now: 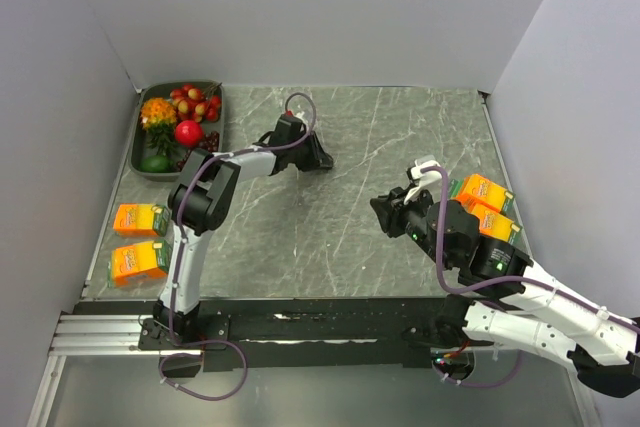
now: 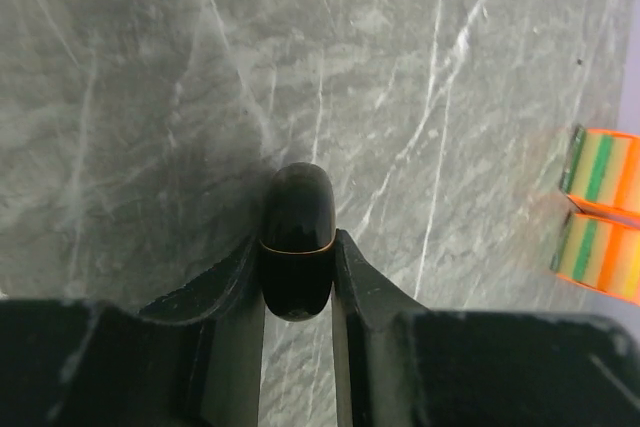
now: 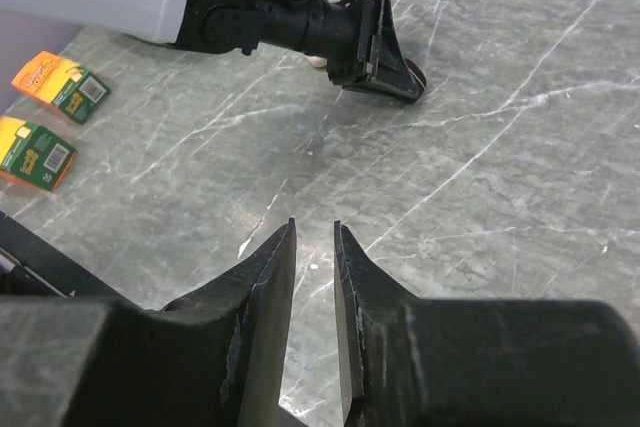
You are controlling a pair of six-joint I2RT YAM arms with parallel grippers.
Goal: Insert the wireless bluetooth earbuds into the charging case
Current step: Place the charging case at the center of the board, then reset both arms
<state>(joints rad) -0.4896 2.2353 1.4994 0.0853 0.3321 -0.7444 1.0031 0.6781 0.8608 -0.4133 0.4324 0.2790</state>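
The charging case (image 2: pixel 297 209), a glossy black pebble with a thin seam line, is lid-closed and pinched between the fingers of my left gripper (image 2: pixel 297 249), low over the marble table. In the top view the left gripper (image 1: pixel 318 159) is at mid-table, and the case is hidden under it. In the right wrist view the case (image 3: pixel 411 75) shows at the left gripper's tip. My right gripper (image 3: pixel 314 229) hovers above bare table with its jaws a narrow gap apart and nothing between them; it sits right of centre in the top view (image 1: pixel 383 209). The earbuds are not in view.
A tray (image 1: pixel 148 169) of fruit and vegetables stands at the back left. Two orange cartons (image 1: pixel 140 219) lie at the left edge and two more (image 1: pixel 485 193) at the right, also in the left wrist view (image 2: pixel 603 175). A tiny pale speck (image 3: pixel 312 265) lies below the right gripper.
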